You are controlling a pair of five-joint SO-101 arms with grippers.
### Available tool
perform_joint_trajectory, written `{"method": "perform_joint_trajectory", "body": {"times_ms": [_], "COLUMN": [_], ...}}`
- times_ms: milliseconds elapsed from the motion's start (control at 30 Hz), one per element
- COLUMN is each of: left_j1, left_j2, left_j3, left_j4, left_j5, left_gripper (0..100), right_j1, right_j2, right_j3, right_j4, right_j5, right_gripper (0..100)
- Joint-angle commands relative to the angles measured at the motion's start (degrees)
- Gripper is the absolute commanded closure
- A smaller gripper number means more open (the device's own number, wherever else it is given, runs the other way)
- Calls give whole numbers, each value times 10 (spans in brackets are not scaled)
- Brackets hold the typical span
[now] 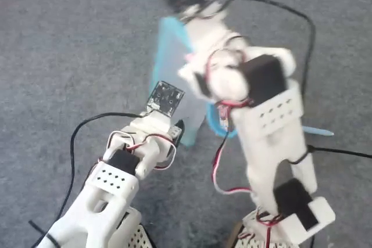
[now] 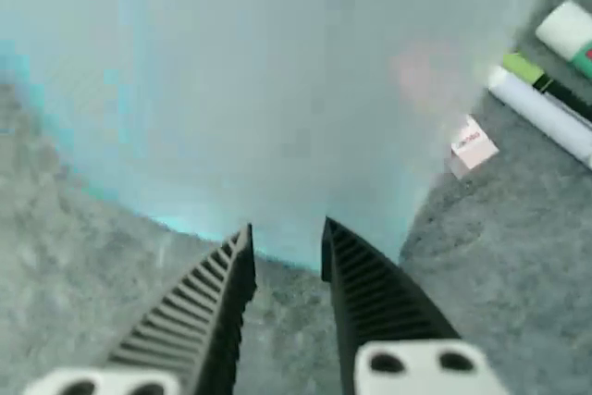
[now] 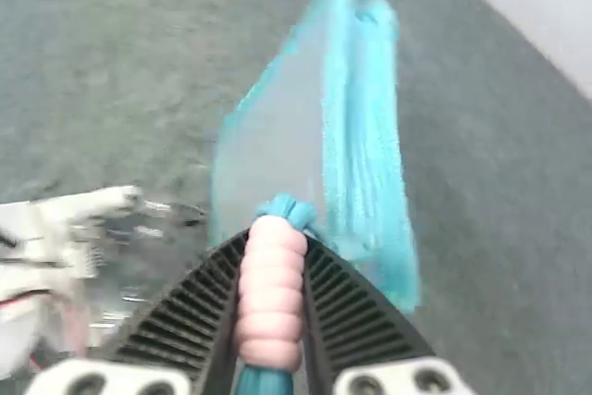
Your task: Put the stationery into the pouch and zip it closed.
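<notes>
Grey, felt-like worktop [image 1: 64, 56]; two arms at its near edge.

Pouch [image 1: 168, 56]: translucent with light-blue edging, between the middle of the worktop and its far edge. From the high view it cannot be told whether its mouth is open.

Left gripper [image 1: 178, 130]: placed at the pouch's near edge. In the left wrist view the left gripper [image 2: 287, 240] is seen released, with a clear gap between the two ribbed black jaws and nothing in that gap. The jaw tips are right at the blue rim of the pouch [image 2: 277, 90]; contact cannot be confirmed.

Right gripper [image 3: 277, 245]: clenched on the pouch's zip pull, with a pink ribbed grip and a teal cord. The pull is gripped between both jaws, its teal end pointed at the near end of the pouch [image 3: 277, 136] and just beside the blue edging.

Loose stationery is noted on the worktop beside the pouch, in the left wrist view: a white marker [image 2: 541, 113], a green-capped pen [image 2: 529, 71] just beside it, and a small eraser [image 2: 470, 147] near the pouch's edge. These are outside the pouch.

A slim light-blue item [image 1: 317, 130] is seen past the right arm [image 1: 273, 137], toward the worktop's right edge; its type cannot be told.
</notes>
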Motion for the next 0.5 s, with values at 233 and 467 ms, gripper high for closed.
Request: {"method": "perform_joint_trajectory", "body": {"times_ms": [233, 467], "left_j1": [-160, -332], "left_j2": [-120, -403], "left_j3": [-19, 24], "left_j4": [36, 76], "left_j5": [67, 110], "left_gripper": [900, 938], "right_j1": [-66, -74], "right_j2": [-39, -134], "right_j3": [81, 241], "right_j4": [24, 21], "right_j5": [12, 33], "right_gripper": [992, 992]}}
